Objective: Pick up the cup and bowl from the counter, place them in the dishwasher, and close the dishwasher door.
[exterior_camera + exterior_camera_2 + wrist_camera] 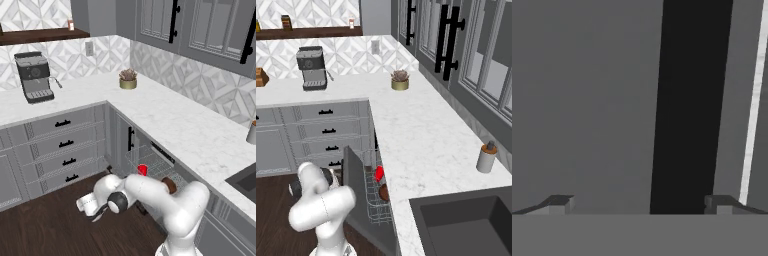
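Note:
The dishwasher door (355,192) stands raised, nearly upright, its grey outer panel (587,100) and dark control strip (689,100) close in front of the hand. My gripper (639,202) is open, fingertips wide apart and nothing between them; it sits low at the door's outer side (99,213), (336,176). Behind the door, the red cup (142,170), (378,173) and the dark brown bowl (170,186), (384,192) rest in the silver wire rack (373,207). The white marble counter (175,120), (416,135) runs above the dishwasher.
A coffee machine (34,77) and a gold plant pot (128,80) stand on the counter's far part. A grey soap dispenser (486,157) is beside the dark sink (466,220). Grey drawers (65,145) with black handles line the left; dark wood floor lies below.

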